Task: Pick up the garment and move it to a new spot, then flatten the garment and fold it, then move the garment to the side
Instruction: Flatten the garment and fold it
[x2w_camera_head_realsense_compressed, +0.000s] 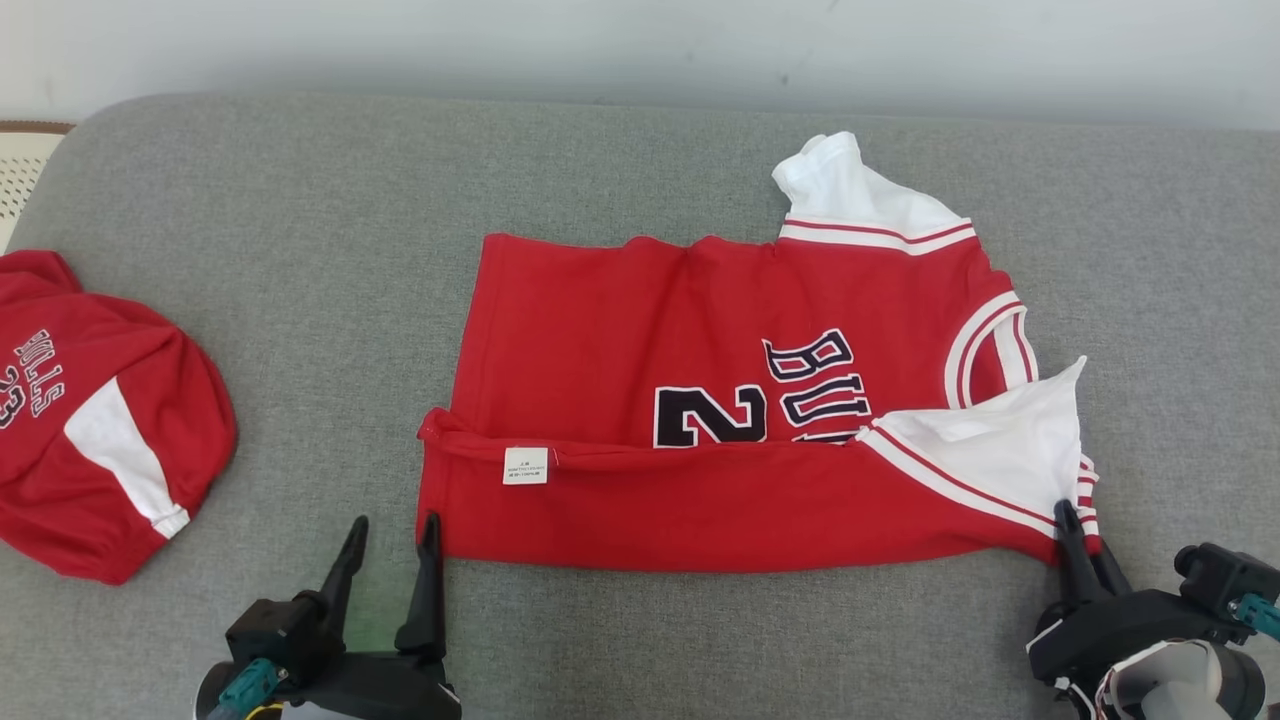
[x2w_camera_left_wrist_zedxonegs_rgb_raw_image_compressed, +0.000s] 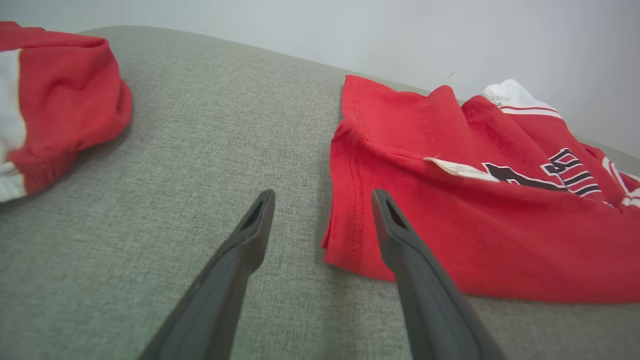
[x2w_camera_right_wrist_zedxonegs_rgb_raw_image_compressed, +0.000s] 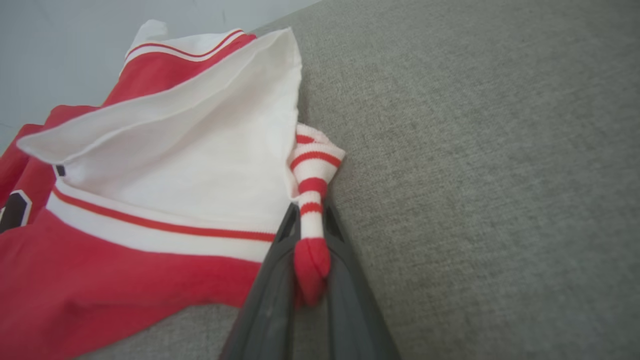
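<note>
The garment (x2w_camera_head_realsense_compressed: 620, 330) is a red jersey with white sleeves and dark lettering, lying spread on the grey cushion, its near edge folded up over the number. My left gripper (x2w_camera_head_realsense_compressed: 395, 522) stands open at the garment's near left corner. In the left wrist view the hem edge of the garment (x2w_camera_left_wrist_zedxonegs_rgb_raw_image_compressed: 500, 240) lies between the fingers of the left gripper (x2w_camera_left_wrist_zedxonegs_rgb_raw_image_compressed: 324, 200). My right gripper (x2w_camera_head_realsense_compressed: 1075, 520) is at the near right corner. In the right wrist view the right gripper (x2w_camera_right_wrist_zedxonegs_rgb_raw_image_compressed: 310, 220) is shut on the red-and-white striped trim of the garment (x2w_camera_right_wrist_zedxonegs_rgb_raw_image_compressed: 175, 165).
A second red jersey (x2w_camera_head_realsense_compressed: 100, 420) lies bunched at the left of the grey cushion (x2w_camera_head_realsense_compressed: 300, 200), also in the left wrist view as a red jersey (x2w_camera_left_wrist_zedxonegs_rgb_raw_image_compressed: 60, 100). A pale wall runs behind. A woven cream surface (x2w_camera_head_realsense_compressed: 20, 170) shows at the far left edge.
</note>
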